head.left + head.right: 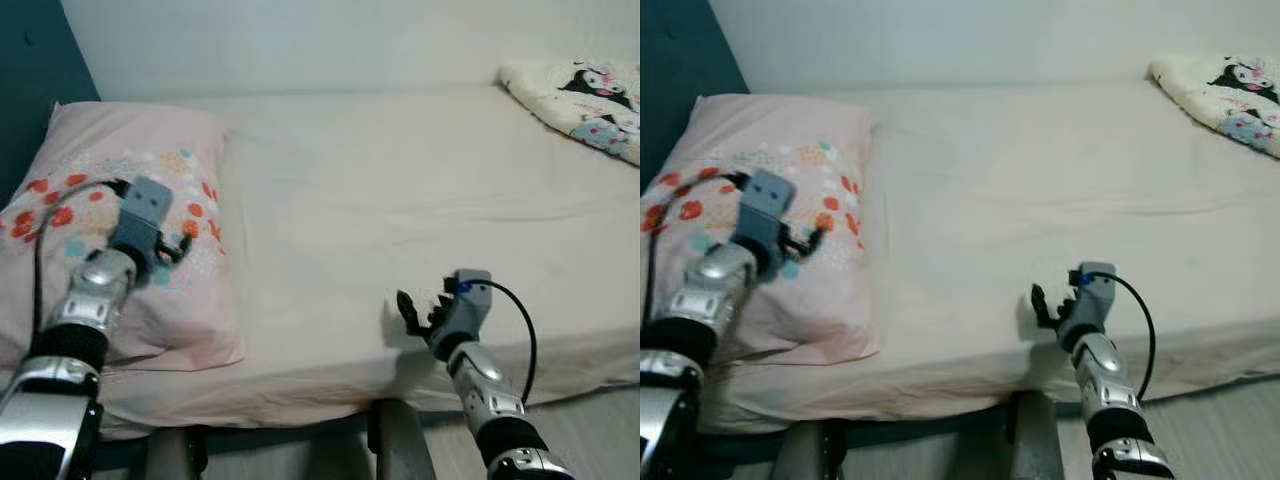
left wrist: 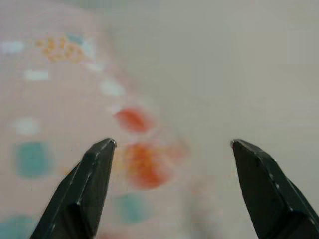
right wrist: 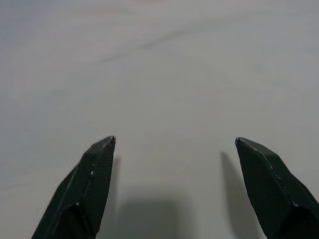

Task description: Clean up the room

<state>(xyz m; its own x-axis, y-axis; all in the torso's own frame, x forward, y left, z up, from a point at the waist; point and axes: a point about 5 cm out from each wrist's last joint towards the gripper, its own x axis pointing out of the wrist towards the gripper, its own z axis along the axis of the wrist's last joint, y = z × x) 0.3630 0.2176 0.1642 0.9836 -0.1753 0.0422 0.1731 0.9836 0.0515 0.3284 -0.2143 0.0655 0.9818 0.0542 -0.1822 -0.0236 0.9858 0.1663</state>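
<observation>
Pink floral pillow (image 1: 130,230) at the left of the frame, lying flat on the bed (image 1: 400,210), long axis running from the lower edge toward the wall. Left tool (image 1: 172,248) over the pillow's right half, its 2 fingers (image 2: 87,184) spread wide, gripping nothing. Right tool (image 1: 412,308) at lower centre, just above the cream sheet near the bed's front edge, wide open, empty. Patterned blanket (image 1: 590,100) at upper right.
</observation>
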